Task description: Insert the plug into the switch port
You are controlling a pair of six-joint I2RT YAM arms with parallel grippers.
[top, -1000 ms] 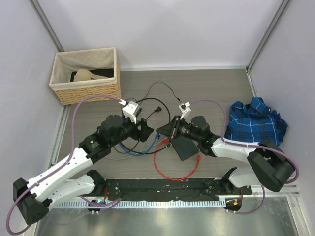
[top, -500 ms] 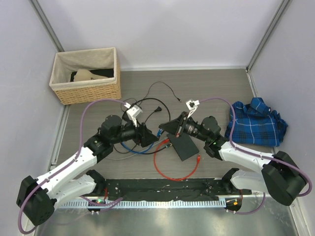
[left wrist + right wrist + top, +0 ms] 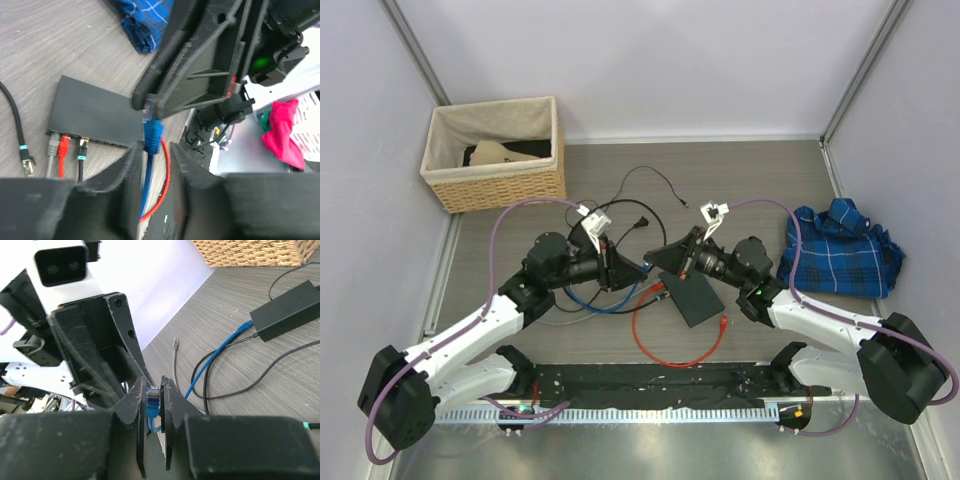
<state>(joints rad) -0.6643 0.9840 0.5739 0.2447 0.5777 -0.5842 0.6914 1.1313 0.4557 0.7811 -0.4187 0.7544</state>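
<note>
**A:** Where is the small blue network plug with the clear tip?

**B:** It is held in the air between the two arms, above the grey wood-grain table. The right gripper is clamped on it, with both fingers pressed flat against its sides in the right wrist view. The left gripper flanks the plug's boot and its thin blue cable. Its fingers stand apart, and a gap shows on one side, so I judge it is not squeezing.

**A:** And the flat, thin, dark grey-black rectangular switch?

**B:** It lies flat on the table, below the plug and slightly towards the right arm's side. In the top view the right gripper hangs almost over its far corner, so the right arm is the nearer one.

**A:** Which way do the ports face?

**B:** They run along one long edge, and that edge faces the left arm. A row of grey, red and black seated plugs already fills its far end as the left wrist sees it. The stretch of that edge nearest the blue plug looks free, though I can't make out separate sockets.

**A:** How is the plug lined up?

**B:** Its long axis runs from the left gripper towards the right one, clear tip leading. That is roughly the direction into the port edge, but the plug is raised and tilted upwards. My guess is it has to come down and level out in front of that free stretch. The right fingers sit close to the tip, so they could foul the switch's edge.
</note>
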